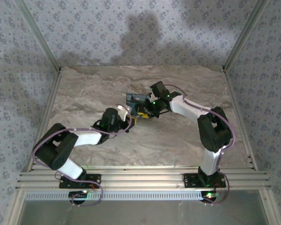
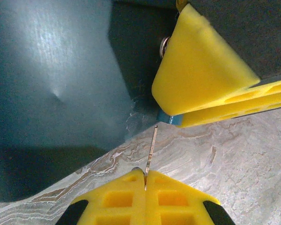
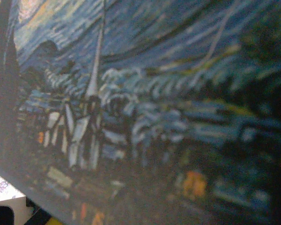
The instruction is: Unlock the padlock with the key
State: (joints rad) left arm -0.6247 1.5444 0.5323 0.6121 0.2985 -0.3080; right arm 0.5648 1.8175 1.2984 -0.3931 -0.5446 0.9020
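The padlock (image 1: 135, 99) is a small blue block beside a larger one with a painted night-sky print, at mid-table. In the left wrist view the larger block is a dark teal body (image 2: 61, 70); its print (image 3: 145, 108) is blurred and very close in the right wrist view. My left gripper (image 2: 145, 176) is shut on the key (image 2: 151, 145), a thin metal blade seen edge-on and pointing up. The key's tip ends just under a blue edge pinched between the right gripper's yellow fingers (image 2: 201, 70). My right gripper (image 1: 147, 108) is shut on the padlock from the right. My left gripper (image 1: 131, 118) meets it from the lower left. Keyhole and shackle are hidden.
The marble-patterned tabletop (image 1: 178, 140) spreads around both arms. Patterned walls with metal frame posts (image 1: 51, 61) close in the back and sides. An aluminium rail (image 1: 140, 178) runs along the near edge by the arm bases.
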